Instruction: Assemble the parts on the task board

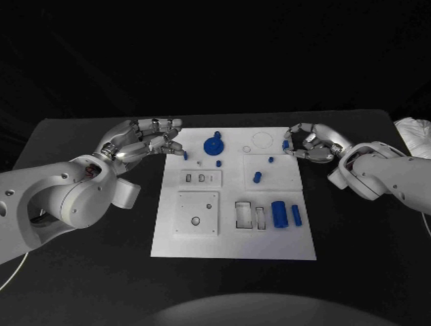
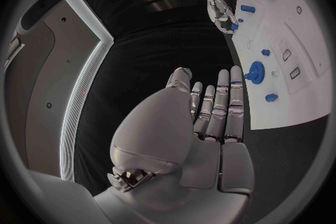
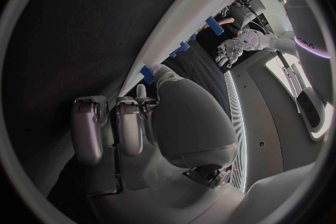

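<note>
The white task board lies in the middle of the table. A blue round part stands near its far edge, small blue pegs lie mid-board, and two blue cylinders lie nearer me. My left hand hovers at the board's far left corner. In the left wrist view the left hand has its fingers stretched out and holds nothing, close to a small peg. My right hand is at the board's far right edge, fingers curled, still partly open around a small blue part.
Recessed slots and a square plate occupy the board's near half. A white cloth lies at the table's far right. Bare black table surrounds the board.
</note>
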